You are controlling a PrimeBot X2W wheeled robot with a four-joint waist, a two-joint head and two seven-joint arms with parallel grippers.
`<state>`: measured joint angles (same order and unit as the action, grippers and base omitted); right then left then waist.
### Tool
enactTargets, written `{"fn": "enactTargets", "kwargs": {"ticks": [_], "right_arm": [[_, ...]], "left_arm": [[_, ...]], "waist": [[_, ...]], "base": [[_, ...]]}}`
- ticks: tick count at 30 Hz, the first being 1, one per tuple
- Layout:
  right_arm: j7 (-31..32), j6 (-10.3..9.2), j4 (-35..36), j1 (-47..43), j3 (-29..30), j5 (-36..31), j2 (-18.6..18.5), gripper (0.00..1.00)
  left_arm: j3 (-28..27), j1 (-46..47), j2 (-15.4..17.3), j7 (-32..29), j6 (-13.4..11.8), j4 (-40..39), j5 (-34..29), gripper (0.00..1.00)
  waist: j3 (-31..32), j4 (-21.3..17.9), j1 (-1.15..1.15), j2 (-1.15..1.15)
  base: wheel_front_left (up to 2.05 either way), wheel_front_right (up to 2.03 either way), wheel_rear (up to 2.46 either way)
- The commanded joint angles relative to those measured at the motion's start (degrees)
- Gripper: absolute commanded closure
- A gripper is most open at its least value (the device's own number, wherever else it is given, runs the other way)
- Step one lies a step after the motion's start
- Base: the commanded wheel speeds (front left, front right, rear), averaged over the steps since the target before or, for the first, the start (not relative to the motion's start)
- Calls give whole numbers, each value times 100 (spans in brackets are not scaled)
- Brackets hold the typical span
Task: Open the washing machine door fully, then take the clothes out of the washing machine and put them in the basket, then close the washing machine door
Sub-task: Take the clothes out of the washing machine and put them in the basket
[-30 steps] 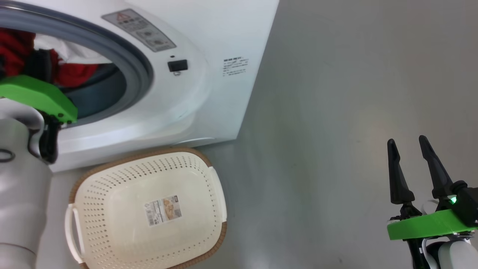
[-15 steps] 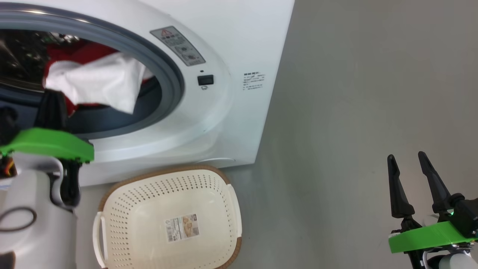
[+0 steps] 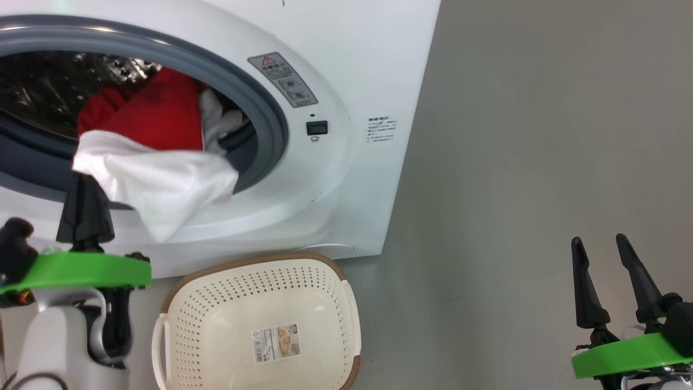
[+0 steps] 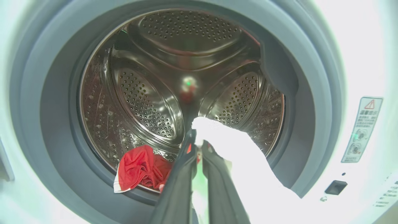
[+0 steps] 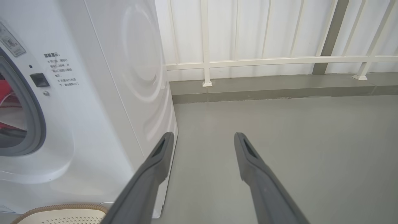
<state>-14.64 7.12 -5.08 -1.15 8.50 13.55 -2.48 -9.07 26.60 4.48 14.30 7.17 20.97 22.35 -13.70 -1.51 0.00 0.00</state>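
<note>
Stretching beside the washing machine [image 3: 357,59], grey floor [image 3: 541,162] meets a white railing [image 5: 264,59].

The head camera looks steeply down onto the front of the washing machine [image 3: 352,65], the basket [image 3: 216,319] at its foot and the grey floor [image 3: 514,162]. The left wrist camera sits close at the door opening, facing straight into the drum [image 4: 149,102]. The right wrist camera rides low, seemingly farther back, facing along the floor toward a white railing [image 5: 264,60]. All three catch the black latch slot [image 3: 316,128].
</note>
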Motion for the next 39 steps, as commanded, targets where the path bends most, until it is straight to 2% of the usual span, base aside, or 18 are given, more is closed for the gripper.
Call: {"fn": "enactTargets", "kwargs": {"ticks": [1,16,20,27,39], "right_arm": [[-36,36,144,-46,-99,-37,-85,0],[-36,36,174,-17,-49,-34,-67,0],[-36,36,171,-19,-38,-33,-61,0],[-36,36,165,38,-50,-28,-54,0],[-36,36,209,165,-88,7,-44,0]], "left_arm": [[-156,-106,130,70,31,-333,36,100],[-173,-752,-105,70,31,-2358,32,100],[-46,-878,-121,70,31,-2601,-121,100],[99,-1025,-140,70,32,-2245,-259,100],[553,-1226,-158,70,32,-502,-280,100]], "waist": [[12,21,0,0],[-41,144,0,0],[-70,155,0,0],[-126,133,0,0],[-441,49,0,0]], "base": [[0,0,0],[0,0,0],[0,0,0],[0,0,0],[0,0,0]]}}
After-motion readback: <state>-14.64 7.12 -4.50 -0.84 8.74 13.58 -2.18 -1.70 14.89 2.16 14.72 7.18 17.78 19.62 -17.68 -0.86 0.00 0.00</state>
